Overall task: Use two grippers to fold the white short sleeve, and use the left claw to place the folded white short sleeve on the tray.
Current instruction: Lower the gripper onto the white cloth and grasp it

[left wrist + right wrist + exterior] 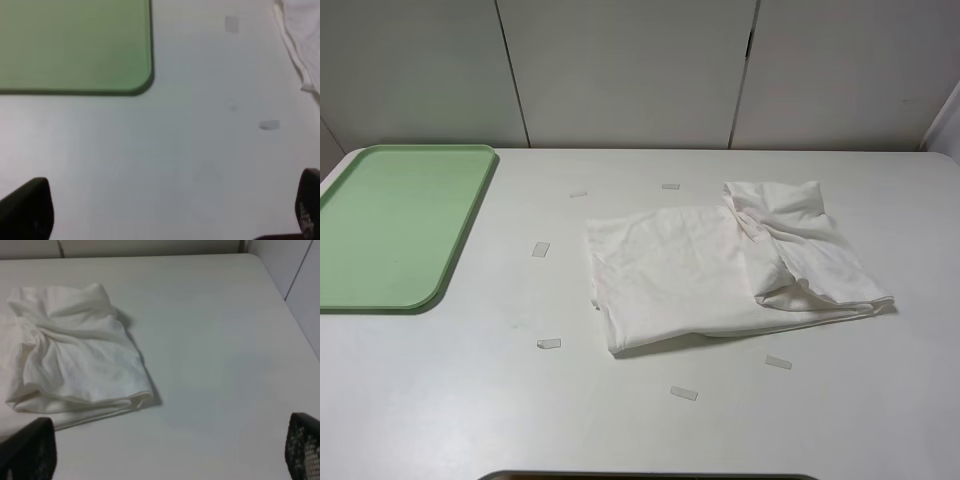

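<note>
A thin paper strip [684,393] lies near the wrinkled white short sleeve [670,270].

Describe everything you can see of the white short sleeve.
The white short sleeve is thin, wrinkled cotton-looking cloth with hemmed edges. It lies roughly folded and flat on the white table, right of centre, its right part doubled over in a crumpled upper layer. Only the table touches it; the green tray sits well apart to its left.
</note>
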{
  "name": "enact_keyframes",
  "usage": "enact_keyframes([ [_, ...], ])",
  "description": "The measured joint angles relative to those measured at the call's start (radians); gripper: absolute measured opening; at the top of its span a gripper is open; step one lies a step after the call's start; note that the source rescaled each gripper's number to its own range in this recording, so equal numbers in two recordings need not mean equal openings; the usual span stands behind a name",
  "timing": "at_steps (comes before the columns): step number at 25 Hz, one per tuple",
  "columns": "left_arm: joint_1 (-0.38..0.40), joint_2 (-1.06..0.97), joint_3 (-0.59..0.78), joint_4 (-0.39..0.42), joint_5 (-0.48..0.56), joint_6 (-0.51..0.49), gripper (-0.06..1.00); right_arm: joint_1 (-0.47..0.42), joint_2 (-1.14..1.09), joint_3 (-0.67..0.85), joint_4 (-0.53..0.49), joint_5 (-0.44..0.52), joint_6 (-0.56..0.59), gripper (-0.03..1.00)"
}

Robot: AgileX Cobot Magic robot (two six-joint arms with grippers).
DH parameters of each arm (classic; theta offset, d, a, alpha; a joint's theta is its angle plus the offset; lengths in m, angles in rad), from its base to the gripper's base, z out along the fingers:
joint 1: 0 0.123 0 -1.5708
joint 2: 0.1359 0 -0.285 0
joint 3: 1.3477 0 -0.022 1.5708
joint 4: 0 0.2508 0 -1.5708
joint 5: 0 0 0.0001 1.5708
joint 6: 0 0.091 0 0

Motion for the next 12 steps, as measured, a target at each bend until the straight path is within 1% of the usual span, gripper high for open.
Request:
enact_keyframes([
  [2, 0.0, 0.175, -0.076, -0.009, 0.0, -0.004, 0.96, 0.0, 0.0, 0.0, 0.0, 0.0, 0.0, 1.0],
  [5, 0.0, 0.411, -0.17, -0.059, -0.033, 0.025, 0.96, 0.0, 0.0, 0.0, 0.0, 0.0, 0.0, 1.0],
  [6, 0.0, 0.411, -0.17, -0.059, -0.033, 0.025, 0.96, 0.0, 0.0, 0.0, 0.0, 0.0, 0.0, 1.0],
  [12, 0.0, 0.687, -0.246, -0.157, -0.162, 0.089, 0.96, 0.0, 0.0, 0.0, 0.0, 0.0, 0.0, 1.0],
])
